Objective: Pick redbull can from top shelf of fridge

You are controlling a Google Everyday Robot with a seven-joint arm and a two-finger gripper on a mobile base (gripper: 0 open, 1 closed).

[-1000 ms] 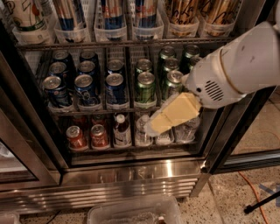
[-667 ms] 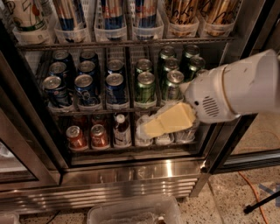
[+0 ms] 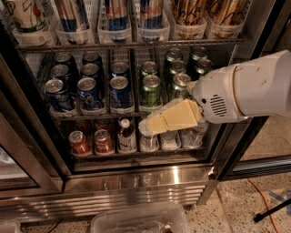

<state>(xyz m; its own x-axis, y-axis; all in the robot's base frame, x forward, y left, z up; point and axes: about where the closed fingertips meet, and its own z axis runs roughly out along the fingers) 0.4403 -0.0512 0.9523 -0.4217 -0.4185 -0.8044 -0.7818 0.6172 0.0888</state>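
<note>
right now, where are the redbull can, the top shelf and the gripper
redbull can [image 3: 116,13]: camera view, blue-silver side
top shelf [image 3: 91,47]: camera view, front wire edge
gripper [image 3: 149,126]: camera view, its tip, before the lowest rack [image 3: 109,154]

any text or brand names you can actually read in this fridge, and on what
No text can be read here.
redbull cans on the top shelf: a red mark shows, letters too blurred.
short blue cans and green cans on the middle rack: labels too blurred.
bottle on the lowest rack: label too blurred.
gripper, in front of the lowest rack: no marking visible.
</note>
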